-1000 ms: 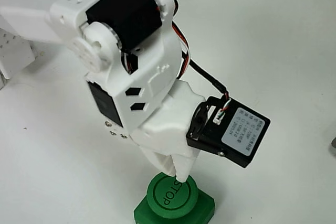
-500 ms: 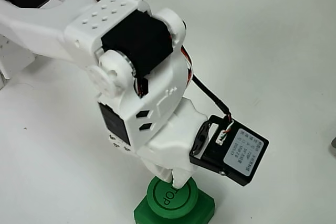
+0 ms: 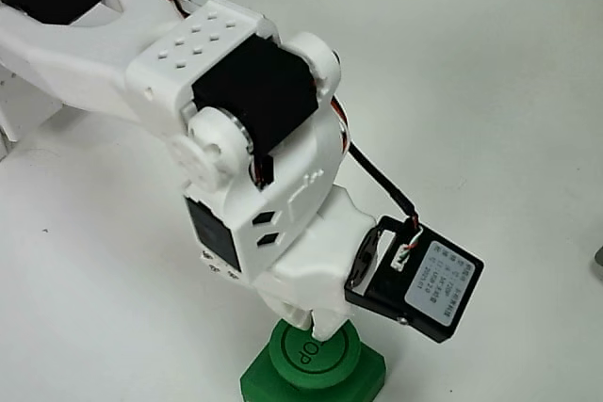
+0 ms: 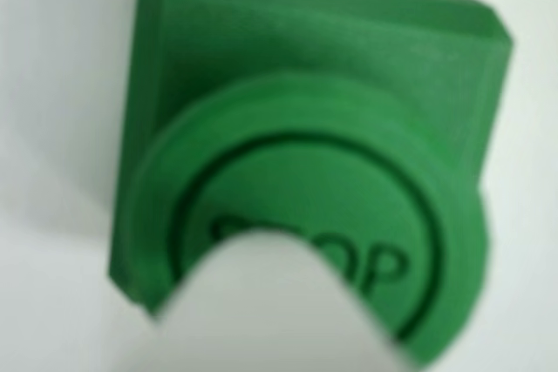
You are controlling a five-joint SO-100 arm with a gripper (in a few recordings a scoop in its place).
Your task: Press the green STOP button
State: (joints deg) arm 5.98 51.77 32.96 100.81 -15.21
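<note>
The green STOP button (image 3: 316,357) sits at the bottom edge of the fixed view, a round green cap on a squat green base (image 3: 363,381). My white gripper (image 3: 325,329) points straight down with its fingers together, and the tip rests on the cap's near part, covering the first letters. In the wrist view the green STOP button (image 4: 349,215) is very close and blurred, and a white fingertip (image 4: 270,311) overlaps the start of the word. The gripper holds nothing.
A plain white table (image 3: 509,91) surrounds the button. My white arm (image 3: 141,63) reaches in from the upper left, and a black camera module (image 3: 419,280) hangs off the wrist at the right. A small dark object (image 3: 599,256) touches the right edge.
The arm has come down and forward. The gripper tip went from the cap's upper rim onto its face, hiding more of the lettering.
</note>
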